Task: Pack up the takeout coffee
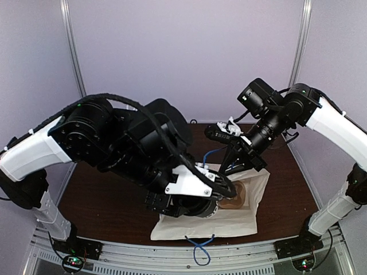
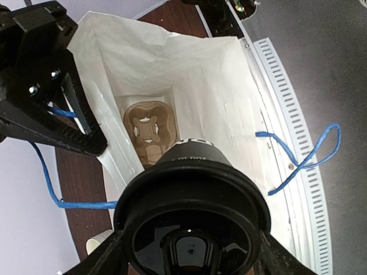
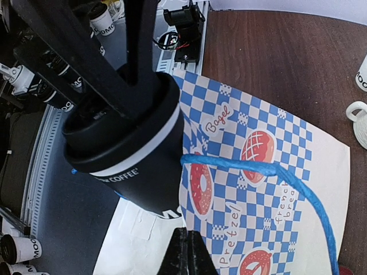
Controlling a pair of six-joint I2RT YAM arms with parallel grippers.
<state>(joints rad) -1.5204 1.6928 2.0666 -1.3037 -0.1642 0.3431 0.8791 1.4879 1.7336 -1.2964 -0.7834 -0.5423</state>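
Observation:
The takeout coffee [image 2: 192,189] is a black paper cup with a white band and black lid [image 3: 126,143]. My left gripper [image 2: 192,252] is shut on its lid, and its fingers [image 3: 140,40] show in the right wrist view. The cup's base points into the open mouth of a paper bag [image 2: 206,74] standing upright. The bag's outside is blue checked [image 3: 258,189]. A brown cup carrier [image 2: 148,130] sits deep inside. My right gripper [image 3: 186,249] is shut on the bag's mouth edge and holds it up [image 1: 238,166].
Blue string handles hang from the bag [image 2: 304,154] [image 3: 258,169]. A cream mug [image 3: 358,120] and another cup [image 3: 362,71] stand on the brown table. More cups [image 3: 103,20] sit off the table's metal front rail [image 2: 298,114].

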